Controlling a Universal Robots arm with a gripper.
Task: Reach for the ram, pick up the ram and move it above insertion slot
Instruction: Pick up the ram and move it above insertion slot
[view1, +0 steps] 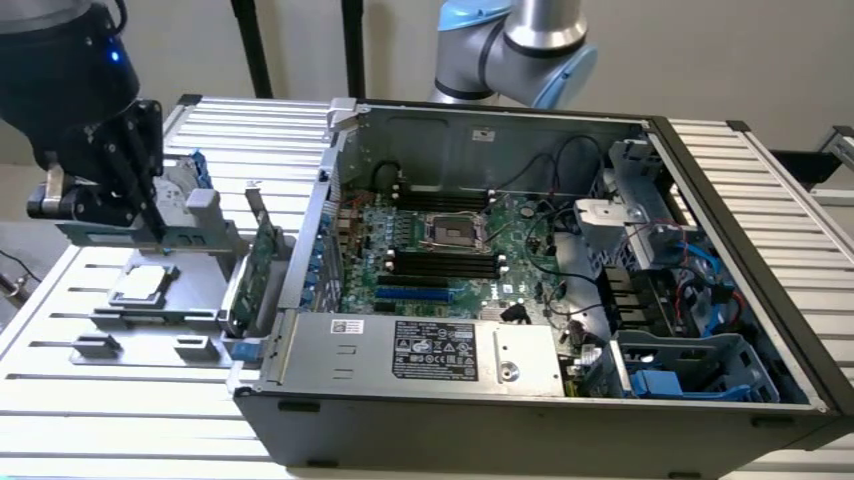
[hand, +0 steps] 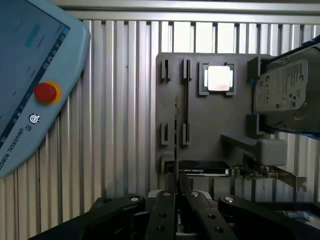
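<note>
My black gripper (view1: 131, 222) hangs at the exterior view's left, over the grey fixture plate (view1: 187, 300) that lies beside the open computer case. It is shut on the ram (view1: 104, 235), which lies level under the fingers. In the wrist view the ram (hand: 176, 140) is edge-on, a thin line running out from between the closed fingers of the gripper (hand: 176, 199) above the plate (hand: 210, 125). The insertion slot (view1: 447, 263) is one of several parallel black sockets on the green motherboard inside the case, well to the exterior view's right of the gripper.
On the plate sit a square silver processor chip (view1: 144, 285) (hand: 218, 78), an upright green expansion card (view1: 260, 265) and a hard drive (hand: 287, 90). A teach pendant (hand: 30, 75) lies on the slatted table. The case wall (view1: 327, 190) stands between plate and motherboard.
</note>
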